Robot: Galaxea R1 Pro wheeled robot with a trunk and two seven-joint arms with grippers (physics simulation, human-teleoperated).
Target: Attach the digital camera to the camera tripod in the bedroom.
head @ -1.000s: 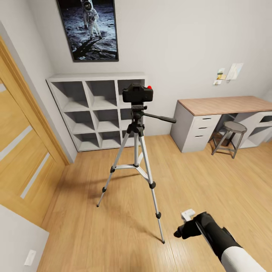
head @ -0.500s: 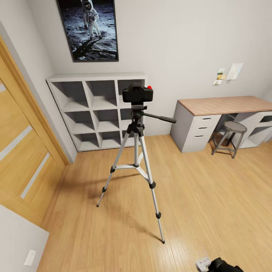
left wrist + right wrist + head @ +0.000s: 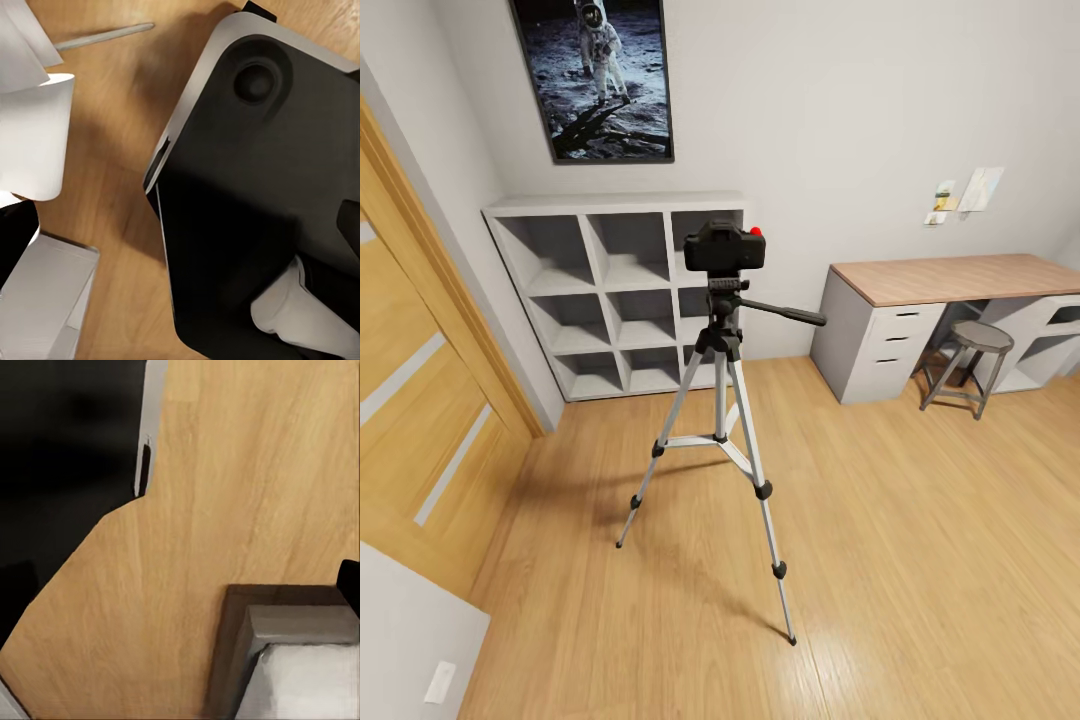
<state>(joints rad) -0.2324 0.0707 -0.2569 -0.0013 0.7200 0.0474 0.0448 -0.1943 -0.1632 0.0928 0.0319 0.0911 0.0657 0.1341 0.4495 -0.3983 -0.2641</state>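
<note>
Head view compared with a second ago: the right arm's black forearm and white-tipped gripper, then low at the right over the floor, have dropped out of the picture, while the room itself sits exactly as before. Reading left to right, a wooden door (image 3: 420, 400) with pale inset strips fills the near left side. Beyond it an astronaut moon poster (image 3: 595, 75) hangs on the pale grey wall above a grey cube shelf (image 3: 610, 295) of open compartments. In front of the shelf, out on the light wood floor (image 3: 920, 540), stands the camera tripod (image 3: 722, 440), upright on three spread silver legs with black clamps and feet, its pan handle pointing right. The digital camera (image 3: 724, 247), black with a red button on top, sits on the tripod's head. Further right, against the wall, is a wood-topped desk (image 3: 950, 280) with grey drawers, a round stool (image 3: 970, 345) tucked at its front, and small paper notes (image 3: 965, 195) pinned above it. Left wrist view shows a dark rounded robot base (image 3: 255, 187) over the floor beside white body panels; right wrist view shows floorboards, a dark panel and a grey-and-white part. From these pictures I cannot tell how wide either pincer is parted or whether it has hold of anything.
</note>
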